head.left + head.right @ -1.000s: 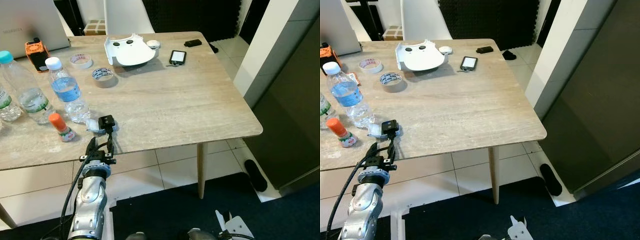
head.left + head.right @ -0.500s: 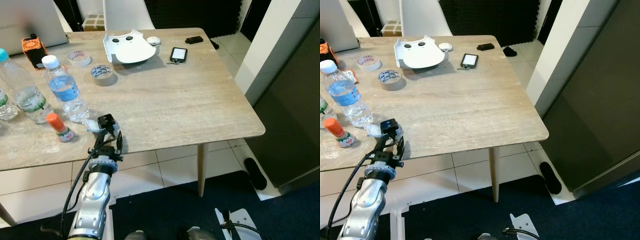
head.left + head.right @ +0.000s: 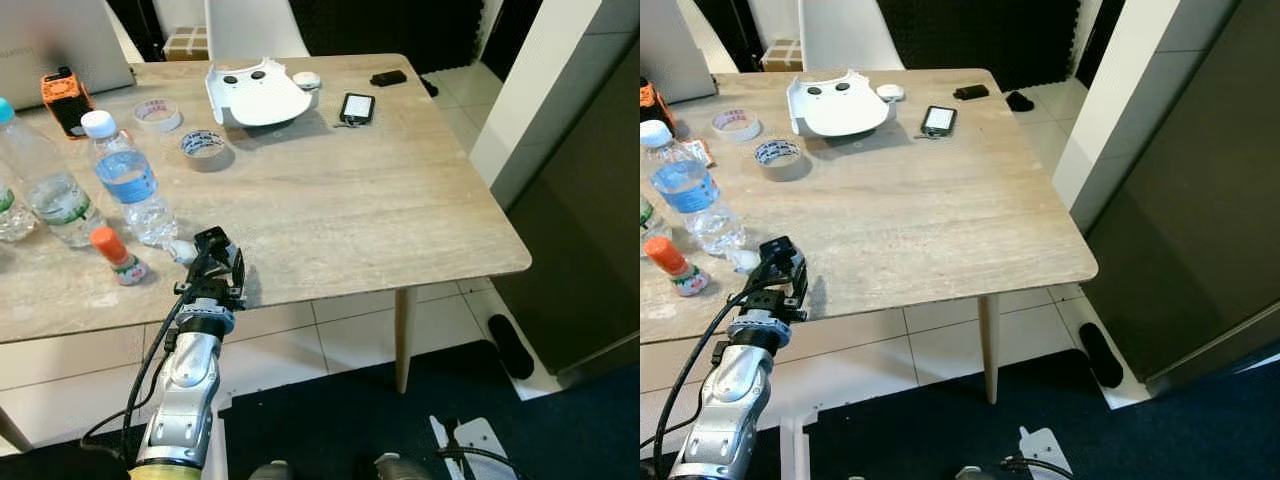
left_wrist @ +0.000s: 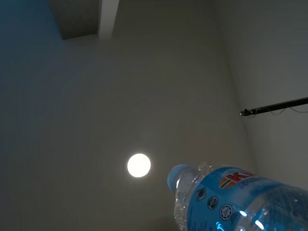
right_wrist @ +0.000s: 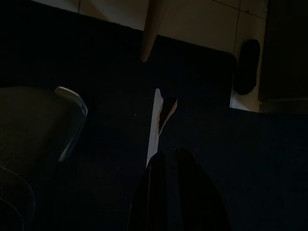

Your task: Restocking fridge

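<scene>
Left end effector (image 3: 212, 262) at wooden table (image 3: 350, 200) edge — tiled floor (image 3: 340, 340)

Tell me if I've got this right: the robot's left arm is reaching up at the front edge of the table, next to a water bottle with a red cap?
Nearly. The left gripper is at the table's front edge, but the bottle beside it has a white cap, as the left eye view shows. The red cap belongs to a much smaller bottle farther to the left.
</scene>
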